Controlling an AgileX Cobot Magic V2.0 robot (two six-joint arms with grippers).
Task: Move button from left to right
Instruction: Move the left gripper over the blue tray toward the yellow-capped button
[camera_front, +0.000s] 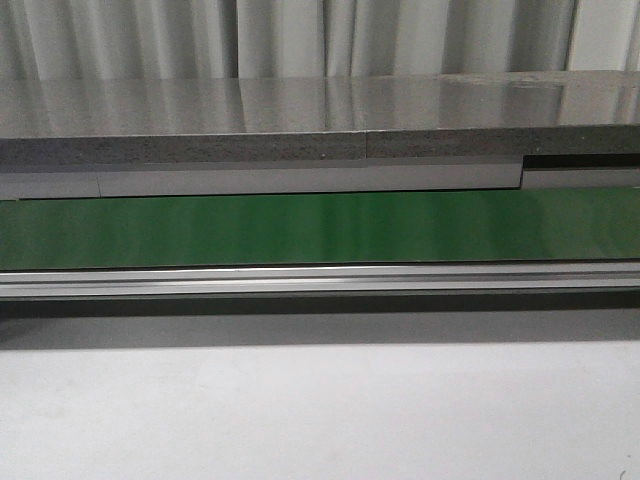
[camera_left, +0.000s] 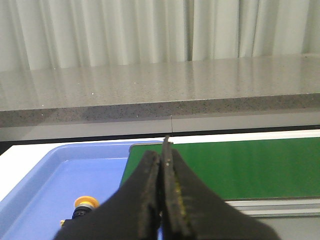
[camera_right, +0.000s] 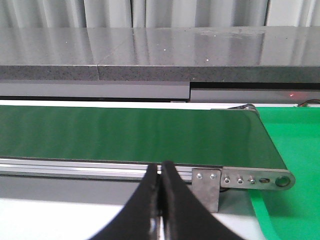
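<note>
Inside the blue tray (camera_left: 60, 170), the button (camera_left: 85, 204), no legible writing; both claws (camera_left: 162, 150) (camera_right: 161, 170) pressed together, empty

A pale white bench (camera_front: 320, 420) runs across the foreground, and a long green conveyor belt (camera_front: 320, 228) in a silver aluminium frame (camera_front: 320, 280) sits on it. Behind the belt stands a grey speckled stone-like counter (camera_front: 320, 115). At the belt's left end a light blue plastic tray (camera_left: 30, 187) rests on the bench, holding the button (camera_left: 85, 204), its round yellow-orange head on a black body.
</note>
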